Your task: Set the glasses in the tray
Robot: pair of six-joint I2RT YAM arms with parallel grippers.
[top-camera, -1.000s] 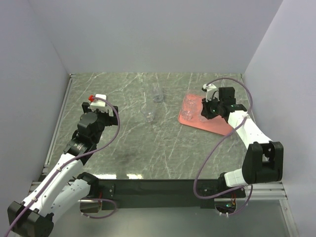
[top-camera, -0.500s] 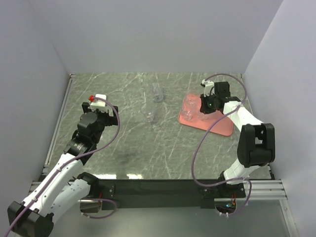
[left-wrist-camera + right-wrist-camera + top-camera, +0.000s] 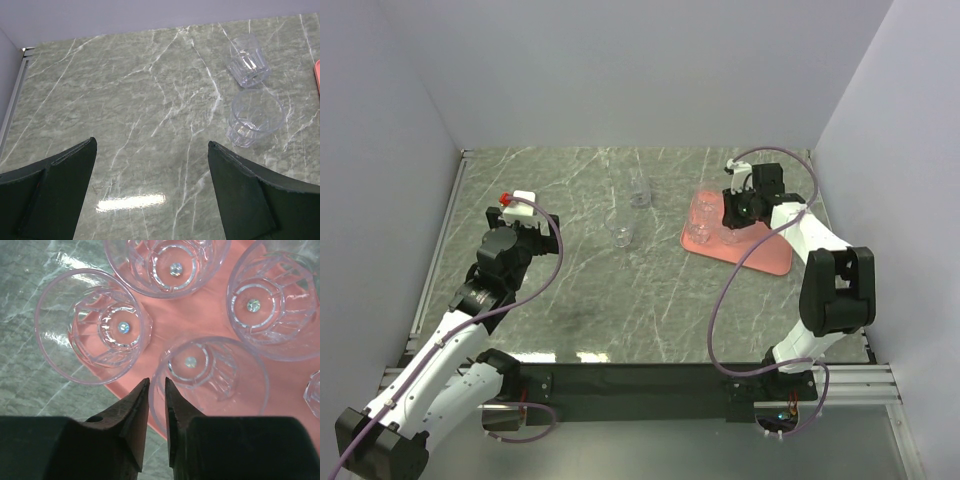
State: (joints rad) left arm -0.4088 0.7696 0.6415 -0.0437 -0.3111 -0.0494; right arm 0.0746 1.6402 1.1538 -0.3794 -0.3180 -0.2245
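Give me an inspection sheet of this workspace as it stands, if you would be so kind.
Surface: green marbled table, with a glare patch near the front edge.
Job's things: the salmon-pink tray at the right rear holds at least four upright tray glasses. Two loose glasses stand on the table to its left.
Clutter: nothing seen.
Grippers: the left gripper is empty, jaws wide open, facing bare table. The right gripper has its jaws almost together on the wall of the nearest glass in the tray.
Cables: purple cables loop along both arms, away from the glasses.
Surroundings: plain pale walls on three sides.
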